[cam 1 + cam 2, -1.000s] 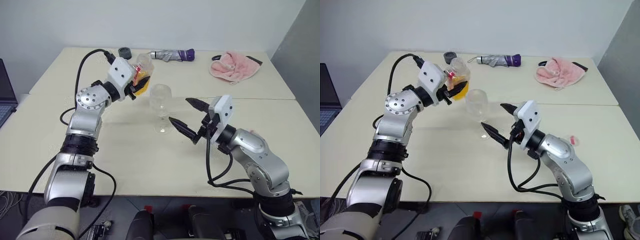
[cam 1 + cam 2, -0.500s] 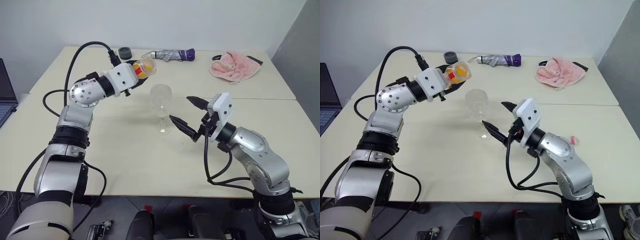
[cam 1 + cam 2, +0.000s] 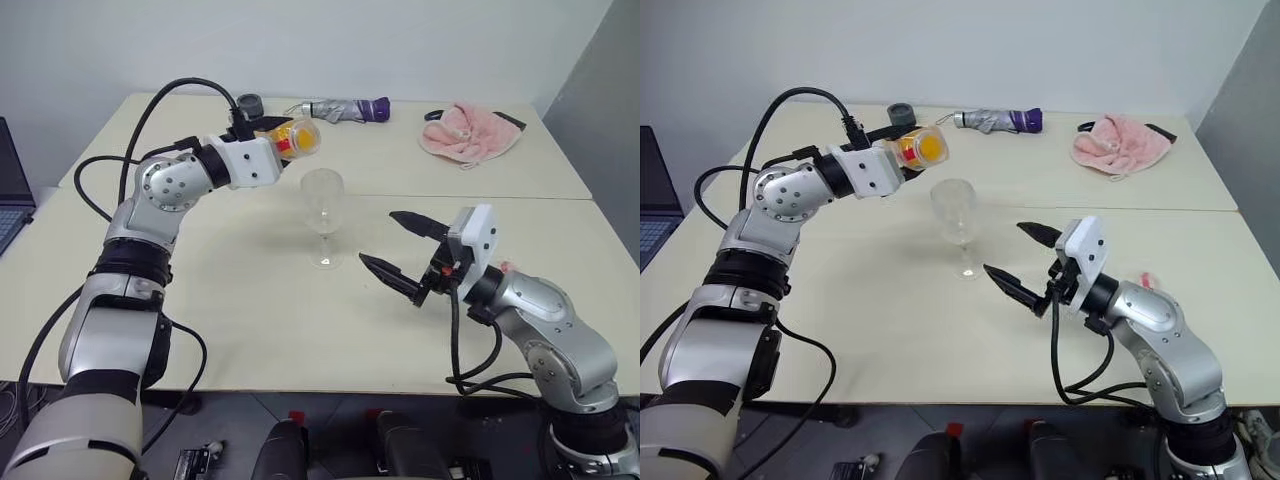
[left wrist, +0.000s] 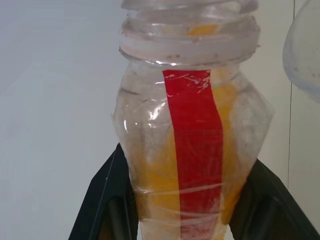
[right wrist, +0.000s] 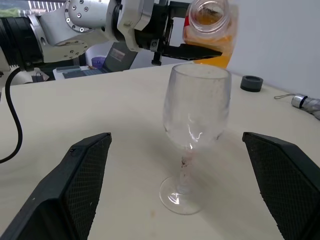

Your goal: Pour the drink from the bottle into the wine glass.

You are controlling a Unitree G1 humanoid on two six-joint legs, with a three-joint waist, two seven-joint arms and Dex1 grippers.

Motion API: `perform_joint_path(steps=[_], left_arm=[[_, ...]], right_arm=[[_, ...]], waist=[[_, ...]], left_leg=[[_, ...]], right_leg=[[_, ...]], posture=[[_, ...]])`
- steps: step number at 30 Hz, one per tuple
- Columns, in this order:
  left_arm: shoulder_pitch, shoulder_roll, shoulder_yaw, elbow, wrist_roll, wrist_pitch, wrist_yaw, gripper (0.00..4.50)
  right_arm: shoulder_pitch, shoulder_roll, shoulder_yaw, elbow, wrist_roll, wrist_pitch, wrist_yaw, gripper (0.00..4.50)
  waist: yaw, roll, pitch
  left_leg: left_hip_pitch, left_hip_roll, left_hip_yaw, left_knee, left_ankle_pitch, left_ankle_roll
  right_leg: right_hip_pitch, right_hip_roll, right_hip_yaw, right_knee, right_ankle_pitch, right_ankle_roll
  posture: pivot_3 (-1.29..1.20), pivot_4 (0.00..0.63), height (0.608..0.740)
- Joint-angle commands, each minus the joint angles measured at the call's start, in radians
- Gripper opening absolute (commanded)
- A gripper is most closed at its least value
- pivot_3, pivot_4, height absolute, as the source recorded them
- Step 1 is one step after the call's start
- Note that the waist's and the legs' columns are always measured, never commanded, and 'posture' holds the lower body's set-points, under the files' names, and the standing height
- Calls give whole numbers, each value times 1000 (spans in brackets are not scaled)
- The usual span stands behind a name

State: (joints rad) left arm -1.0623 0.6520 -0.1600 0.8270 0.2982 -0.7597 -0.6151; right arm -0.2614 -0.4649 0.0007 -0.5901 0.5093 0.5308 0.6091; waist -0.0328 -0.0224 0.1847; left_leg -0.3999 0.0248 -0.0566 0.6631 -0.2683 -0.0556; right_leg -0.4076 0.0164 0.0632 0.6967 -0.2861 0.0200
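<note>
Tabletop (image 3: 250, 330): pale cream; a seam runs across it between 2 slabs, 1 near me and 1 behind it.
Room: plain white wall (image 3: 300, 40) beyond the far edge; a grey panel (image 3: 600, 90) at the far right; a laptop (image 3: 12, 190) past the left edge.
Wine glass (image 3: 322, 215): upright near the middle of the tabletop, just on my side of the seam, bowl looking empty.
My left pincer (image 3: 275, 140): clenched on the bottle (image 3: 293, 137), held in the air on its side above and to the left of the wine glass, open mouth toward the bowl.
Drink (image 4: 150, 185): orange, inside the bottle.
My right pincer (image 3: 405, 250): released, its 2 black fingers spread wide, above the near slab to the right of the wine glass, apart from it.
Far edge: a small dark round cap (image 3: 249, 104), a folded grey and purple umbrella (image 3: 345, 108).
Far right corner: a crumpled pink cloth (image 3: 468, 130).
</note>
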Motion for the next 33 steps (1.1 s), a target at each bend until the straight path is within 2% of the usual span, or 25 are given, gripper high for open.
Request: perform_joint_path(steps=[1, 19, 33], left_arm=[[-58, 29, -1, 1, 24, -54, 46, 1779], [-121, 70, -65, 71, 192, -163, 217, 1779], [-151, 62, -93, 72, 238, -159, 274, 1779]], right_arm=[[3, -19, -58, -50, 34, -4, -8, 4500], [16, -36, -59, -76, 68, 14, -36, 4500], [24, -41, -37, -102, 83, 32, -43, 4500]], waist=[[0, 0, 0], [1, 0, 0], [1, 0, 0]], left_leg=[[0, 0, 0, 0, 0, 0], [0, 0, 0, 0, 0, 0], [0, 0, 0, 0, 0, 0]], right_leg=[[0, 0, 0, 0, 0, 0], [0, 0, 0, 0, 0, 0], [0, 0, 0, 0, 0, 0]], posture=[[0, 150, 740], [0, 150, 740], [0, 150, 740]])
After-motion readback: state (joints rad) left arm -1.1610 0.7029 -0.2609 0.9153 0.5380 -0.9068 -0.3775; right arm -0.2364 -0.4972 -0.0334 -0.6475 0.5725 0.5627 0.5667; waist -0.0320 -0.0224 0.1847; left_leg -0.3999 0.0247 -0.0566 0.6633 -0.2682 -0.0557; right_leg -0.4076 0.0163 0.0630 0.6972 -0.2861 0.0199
